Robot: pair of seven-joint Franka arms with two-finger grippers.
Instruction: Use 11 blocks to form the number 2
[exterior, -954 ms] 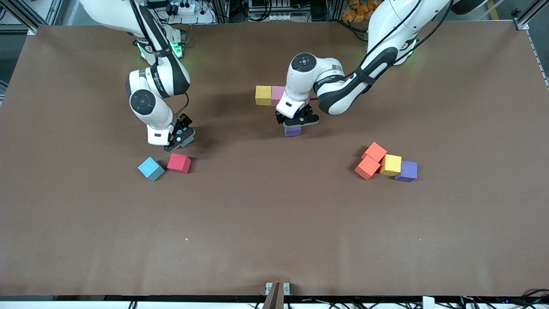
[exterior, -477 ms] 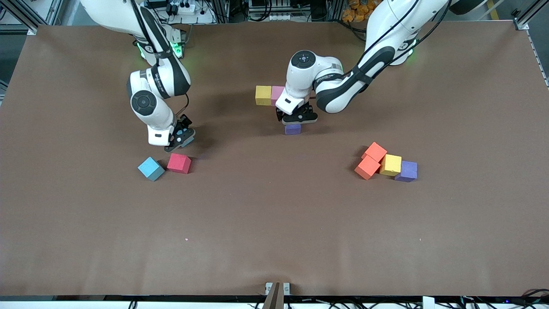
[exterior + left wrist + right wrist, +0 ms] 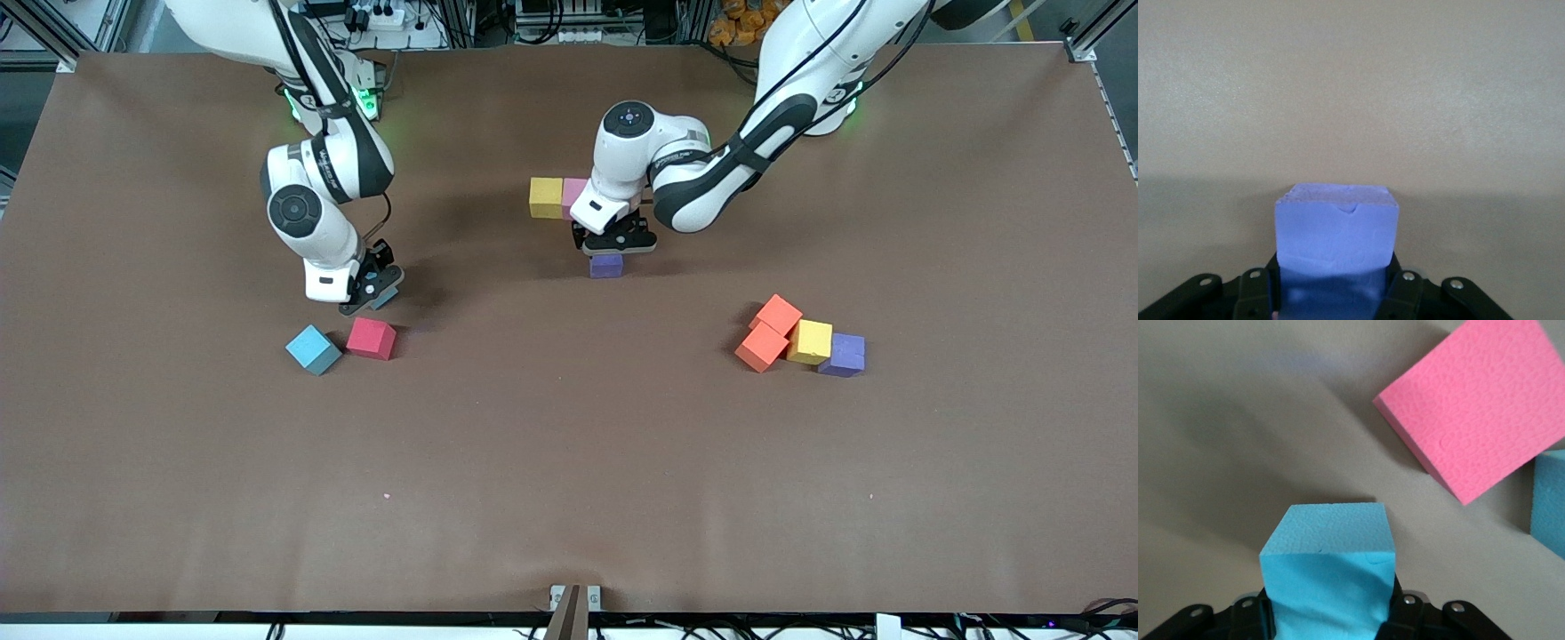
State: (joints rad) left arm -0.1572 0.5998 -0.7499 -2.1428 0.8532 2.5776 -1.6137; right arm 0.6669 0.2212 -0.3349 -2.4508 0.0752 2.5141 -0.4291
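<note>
Blocks are matte foam cubes (image 3: 371, 338), faces finely dimpled.

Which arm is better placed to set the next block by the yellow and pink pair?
Left: its gripper holds a purple block right beside the yellow and pink pair.

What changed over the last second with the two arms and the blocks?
The left tool carried its purple block a little toward the yellow block and pink block. The right tool closed on a light blue block. The other blocks stayed put.
</note>
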